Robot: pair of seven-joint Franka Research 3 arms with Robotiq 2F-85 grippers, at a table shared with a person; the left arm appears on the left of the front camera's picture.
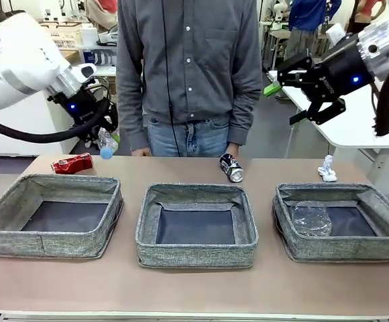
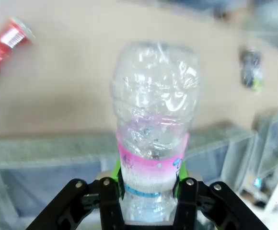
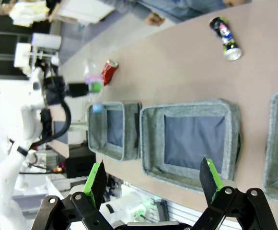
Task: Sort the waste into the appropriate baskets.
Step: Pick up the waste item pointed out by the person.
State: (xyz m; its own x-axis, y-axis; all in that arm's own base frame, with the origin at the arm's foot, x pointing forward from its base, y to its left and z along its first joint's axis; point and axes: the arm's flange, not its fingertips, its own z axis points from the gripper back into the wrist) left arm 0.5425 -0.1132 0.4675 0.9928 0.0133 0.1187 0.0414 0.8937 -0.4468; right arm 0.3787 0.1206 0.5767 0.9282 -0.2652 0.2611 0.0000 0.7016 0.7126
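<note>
Left gripper [image 1: 99, 131] is clamped on the bottle [image 1: 106, 142], in the air at left of the front frame, above the back edge of the left basket [image 1: 0, 231]. The blue cap is lowest. In the left wrist view the green pads [image 2: 181, 168] pinch the bottle [image 2: 153, 120] just below its pink band.

Handling, my read:
- The bottle looks empty, so light.
- The clear wall is thin and already dented. It will buckle under a hard squeeze and may slip.
- The banded part near the cap looks stiffer, a fair place to hold.

Right gripper [image 1: 285, 104] is up in the upper right with jaws wide apart and nothing between them; same in its own wrist view [image 3: 153, 177].

Other waste:
- Red can [image 1: 72, 163] lies on the table behind the left basket. Crushed, stiff, with sharp-looking folds.
- Dark can [image 1: 232, 168] lies on its side behind the middle basket [image 1: 194, 255]. It will roll.
- Paper wad [image 1: 326, 169] sits behind the right basket [image 1: 382, 201]. Soft.
- Crumpled plastic [image 1: 310, 219] is inside the right basket.

Table [image 1: 181, 288] is smooth, matte and tan-brown. Baskets sit in a row, apart, with soft walls. A person [image 1: 188, 67] stands at the far edge, centre. The room behind is cluttered, with white tables and shelves.
</note>
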